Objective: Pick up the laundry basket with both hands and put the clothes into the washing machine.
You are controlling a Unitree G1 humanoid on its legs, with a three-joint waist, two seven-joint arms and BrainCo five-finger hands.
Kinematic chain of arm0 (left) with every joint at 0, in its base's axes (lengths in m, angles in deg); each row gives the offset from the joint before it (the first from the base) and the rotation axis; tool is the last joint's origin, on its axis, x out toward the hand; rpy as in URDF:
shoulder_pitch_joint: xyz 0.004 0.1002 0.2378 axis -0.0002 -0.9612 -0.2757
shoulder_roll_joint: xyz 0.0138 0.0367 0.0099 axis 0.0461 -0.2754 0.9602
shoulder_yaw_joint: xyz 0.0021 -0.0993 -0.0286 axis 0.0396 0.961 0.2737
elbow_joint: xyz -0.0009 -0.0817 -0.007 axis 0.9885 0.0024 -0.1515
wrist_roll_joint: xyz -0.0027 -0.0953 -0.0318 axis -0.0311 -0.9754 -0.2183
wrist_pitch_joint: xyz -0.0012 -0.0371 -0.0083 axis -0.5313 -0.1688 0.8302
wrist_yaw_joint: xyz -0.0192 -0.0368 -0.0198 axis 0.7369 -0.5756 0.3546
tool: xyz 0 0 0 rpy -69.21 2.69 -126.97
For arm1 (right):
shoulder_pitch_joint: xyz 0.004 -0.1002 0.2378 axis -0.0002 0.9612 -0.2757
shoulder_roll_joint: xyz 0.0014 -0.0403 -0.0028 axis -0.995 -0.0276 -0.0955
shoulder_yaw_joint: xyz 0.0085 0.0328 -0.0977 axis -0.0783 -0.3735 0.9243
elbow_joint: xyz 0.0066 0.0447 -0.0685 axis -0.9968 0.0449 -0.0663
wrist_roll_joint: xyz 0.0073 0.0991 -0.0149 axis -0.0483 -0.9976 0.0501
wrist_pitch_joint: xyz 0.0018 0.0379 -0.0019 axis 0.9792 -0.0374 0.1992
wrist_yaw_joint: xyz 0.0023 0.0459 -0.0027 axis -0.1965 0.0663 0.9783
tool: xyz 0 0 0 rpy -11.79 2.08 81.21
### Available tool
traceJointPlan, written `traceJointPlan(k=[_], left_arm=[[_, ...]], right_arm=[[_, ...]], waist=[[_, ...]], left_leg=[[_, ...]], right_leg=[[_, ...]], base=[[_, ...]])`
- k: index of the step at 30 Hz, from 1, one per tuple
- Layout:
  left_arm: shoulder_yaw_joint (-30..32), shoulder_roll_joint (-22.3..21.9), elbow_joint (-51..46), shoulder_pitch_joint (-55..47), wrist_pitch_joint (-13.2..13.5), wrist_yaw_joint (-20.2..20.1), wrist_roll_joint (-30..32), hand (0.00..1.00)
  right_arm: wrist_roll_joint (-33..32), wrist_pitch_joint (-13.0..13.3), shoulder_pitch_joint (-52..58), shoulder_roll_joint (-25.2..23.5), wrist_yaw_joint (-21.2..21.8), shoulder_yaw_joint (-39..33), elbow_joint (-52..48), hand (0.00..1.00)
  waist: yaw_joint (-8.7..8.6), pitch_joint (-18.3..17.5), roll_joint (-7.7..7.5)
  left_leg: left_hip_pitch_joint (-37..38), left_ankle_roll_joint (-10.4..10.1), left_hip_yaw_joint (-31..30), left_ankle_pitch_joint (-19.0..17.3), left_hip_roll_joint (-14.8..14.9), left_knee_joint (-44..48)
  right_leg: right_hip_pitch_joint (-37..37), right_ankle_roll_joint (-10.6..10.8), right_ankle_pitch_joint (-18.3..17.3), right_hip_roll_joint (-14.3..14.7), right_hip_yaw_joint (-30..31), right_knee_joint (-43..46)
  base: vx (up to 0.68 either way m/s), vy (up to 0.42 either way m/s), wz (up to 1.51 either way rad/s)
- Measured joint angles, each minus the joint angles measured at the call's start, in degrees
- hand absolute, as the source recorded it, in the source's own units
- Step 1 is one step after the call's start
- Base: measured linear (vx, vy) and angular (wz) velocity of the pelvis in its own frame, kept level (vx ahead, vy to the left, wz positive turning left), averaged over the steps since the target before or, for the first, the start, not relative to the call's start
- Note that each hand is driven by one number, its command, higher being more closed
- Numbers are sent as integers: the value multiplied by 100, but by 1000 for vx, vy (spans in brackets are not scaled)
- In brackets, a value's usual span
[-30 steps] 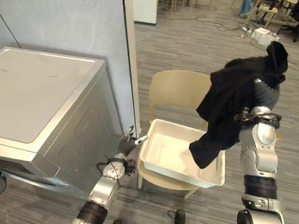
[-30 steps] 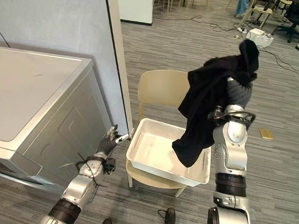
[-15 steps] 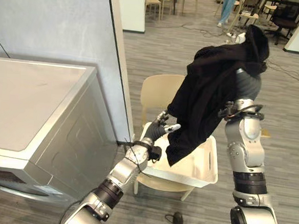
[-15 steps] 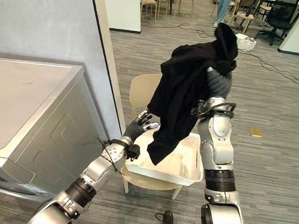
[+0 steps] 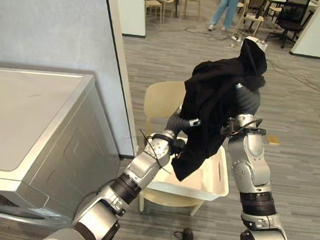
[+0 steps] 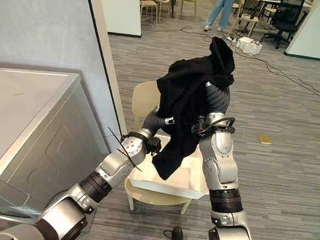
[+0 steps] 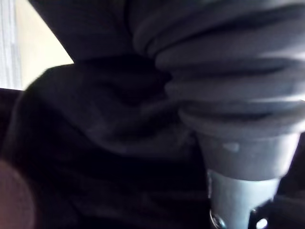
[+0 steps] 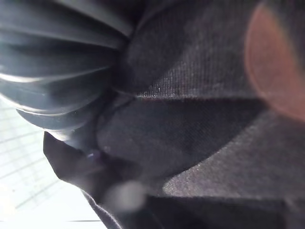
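You have the black garment (image 5: 216, 102) draped over the raised right hand (image 5: 248, 100), hanging above the white laundry basket (image 5: 217, 181), which sits on a beige chair (image 5: 160, 101). Cloth covers that hand; its grip cannot be told. Left hand (image 5: 177, 121) meets the garment's side, grip likewise undetermined. Washing machine (image 5: 33, 122) stands left.

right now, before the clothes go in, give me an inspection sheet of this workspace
surface: beige chair on grey plank floor
job's things: white laundry basket on the chair; black garment draped over right arm above it; washing machine at left
clutter: small tan item on floor
hands: left hand against the garment; right hand under it
cables: loose leads on far floor
surroundings: grey partition; a person's legs beyond
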Motion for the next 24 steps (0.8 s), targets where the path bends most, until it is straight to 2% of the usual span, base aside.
traceJointPlan(k=[9, 12, 17, 18, 24], left_arm=[[120, -9, -58, 469, 114, 75, -287, 0], [218, -71, -225, 545, 149, 75, -382, 0], [306, -161, -306, 645, 221, 74, -409, 0], [306, -162, -306, 681, 221, 74, -418, 100], [322, -227, -636, 780, 259, 71, -481, 100]], right_arm=[[1, 106, 138, -275, 10, 20, 0, 100], [0, 108, 140, -286, 17, 76, 0, 100], [-3, 112, 213, -284, 32, 106, 1, 100], [-4, 112, 220, -284, 42, 113, 2, 100], [-1, 113, 236, -284, 176, 121, 2, 100]], waist=[[-66, -4, 4], [-139, -8, 10], [-159, -26, 41], [-160, -27, 42], [-175, -38, 60]], left_leg=[[16, 0, 35, 0, -1, 0], [18, -1, 58, -1, 0, -1], [44, -11, 122, -11, 2, -2], [45, -11, 126, -11, 2, -2], [59, -13, 143, -12, 2, -2]], right_leg=[[4, 41, -32, 4, -1, -1], [-1, 41, -32, 5, 3, -1], [-15, 40, -32, 15, 58, -1], [-16, 40, -32, 15, 60, -1], [-16, 12, -50, 17, 72, -1]], base=[[0, 0, 0], [0, 0, 0], [-16, 1, -6], [-21, 0, -3], [0, 0, 0]])
